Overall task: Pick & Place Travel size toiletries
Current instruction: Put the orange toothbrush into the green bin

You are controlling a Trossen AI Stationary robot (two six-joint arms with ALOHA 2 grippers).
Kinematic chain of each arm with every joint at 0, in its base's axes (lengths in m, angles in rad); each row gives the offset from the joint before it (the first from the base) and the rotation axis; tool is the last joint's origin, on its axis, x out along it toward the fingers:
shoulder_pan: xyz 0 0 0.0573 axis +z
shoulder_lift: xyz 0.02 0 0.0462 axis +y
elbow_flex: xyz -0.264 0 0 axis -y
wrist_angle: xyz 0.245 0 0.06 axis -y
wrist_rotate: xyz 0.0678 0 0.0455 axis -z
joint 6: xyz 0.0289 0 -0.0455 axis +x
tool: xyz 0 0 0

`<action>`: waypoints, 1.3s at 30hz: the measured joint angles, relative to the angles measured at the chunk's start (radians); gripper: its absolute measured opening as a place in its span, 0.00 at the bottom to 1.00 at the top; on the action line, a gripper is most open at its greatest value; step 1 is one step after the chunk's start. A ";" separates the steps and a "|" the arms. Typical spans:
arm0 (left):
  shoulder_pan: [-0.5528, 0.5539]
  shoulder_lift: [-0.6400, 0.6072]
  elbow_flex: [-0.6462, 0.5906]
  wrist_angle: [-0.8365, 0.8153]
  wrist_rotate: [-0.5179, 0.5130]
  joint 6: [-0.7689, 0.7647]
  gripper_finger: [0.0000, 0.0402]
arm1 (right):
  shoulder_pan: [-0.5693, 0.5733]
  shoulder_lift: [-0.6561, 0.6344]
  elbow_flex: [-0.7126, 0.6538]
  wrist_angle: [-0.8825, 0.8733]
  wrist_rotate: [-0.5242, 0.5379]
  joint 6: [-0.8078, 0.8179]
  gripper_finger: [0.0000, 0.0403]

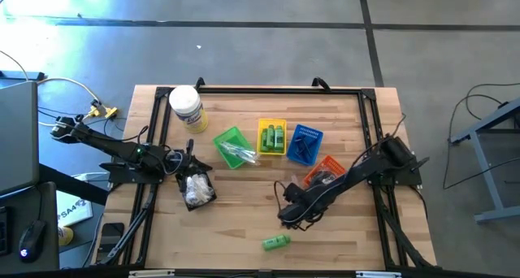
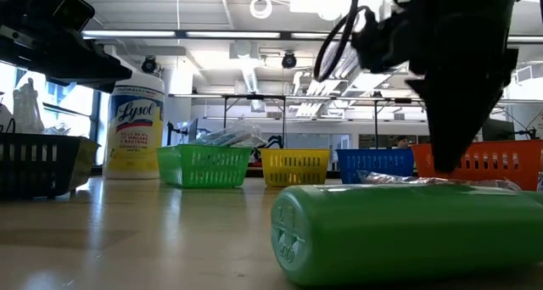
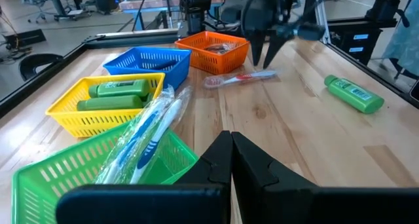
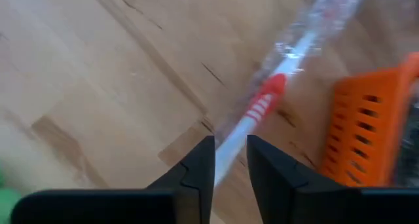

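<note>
A clear-wrapped toothbrush (image 4: 265,99) with a red and white handle lies on the wood beside the orange basket (image 4: 366,119); it also shows in the left wrist view (image 3: 239,78). My right gripper (image 4: 230,152) is low over it, in the middle of the table (image 1: 291,217), and is part open around its white end. A small green bottle (image 1: 276,242) lies on its side near the table's near edge. My left gripper (image 3: 230,145) is shut and waits at the left by the black basket (image 1: 195,188), which holds white sachets. My right gripper has the white handle end (image 4: 232,140) of the wrapped toothbrush between its two open fingers, not yet gripped. It comes from above, pointing down, with the fingers across the handle. The rest of the toothbrush lies flat on the table, its clear wrap trailing away from the fingers.
A row of baskets stands mid-table: green (image 1: 233,146) with wrapped toothbrushes, yellow (image 1: 272,136) with green bottles, blue (image 1: 305,144), orange (image 1: 325,172). A big white jar (image 1: 187,107) stands at the far left corner. Bare wood lies between the baskets and the near edge.
</note>
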State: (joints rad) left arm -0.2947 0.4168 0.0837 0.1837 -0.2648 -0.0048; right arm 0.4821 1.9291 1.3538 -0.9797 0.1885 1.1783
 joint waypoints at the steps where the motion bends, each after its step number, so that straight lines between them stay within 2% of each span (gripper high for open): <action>1: 0.000 0.000 0.000 0.000 0.000 0.000 0.00 | -0.003 0.015 0.003 0.010 -0.006 -0.003 0.20; 5: 0.000 0.000 0.000 0.000 0.000 0.000 0.00 | -0.012 0.037 0.008 0.023 -0.013 -0.011 0.20; 8: 0.000 0.000 0.000 0.000 0.000 0.000 0.00 | -0.014 0.043 0.008 0.024 -0.008 -0.007 0.24; 16: 0.000 0.000 0.000 -0.001 0.001 0.000 0.00 | -0.022 0.042 0.008 0.067 0.018 -0.023 0.45; 20: 0.000 0.000 0.000 -0.001 0.001 0.000 0.00 | -0.034 0.057 0.007 0.064 0.015 -0.029 0.51; 27: 0.000 -0.001 0.000 -0.003 0.001 0.000 0.00 | -0.044 0.074 0.007 0.063 -0.005 -0.035 0.50; 36: 0.000 0.000 0.000 -0.006 0.001 0.001 0.00 | -0.005 0.069 0.030 0.207 -0.037 -0.205 0.45; 39: 0.000 0.000 0.000 -0.006 0.001 0.001 0.00 | 0.009 0.069 0.078 0.221 -0.007 -0.244 0.44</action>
State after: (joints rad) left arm -0.2951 0.4164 0.0837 0.1776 -0.2639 -0.0036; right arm 0.4912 1.9976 1.4321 -0.7586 0.1818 0.9339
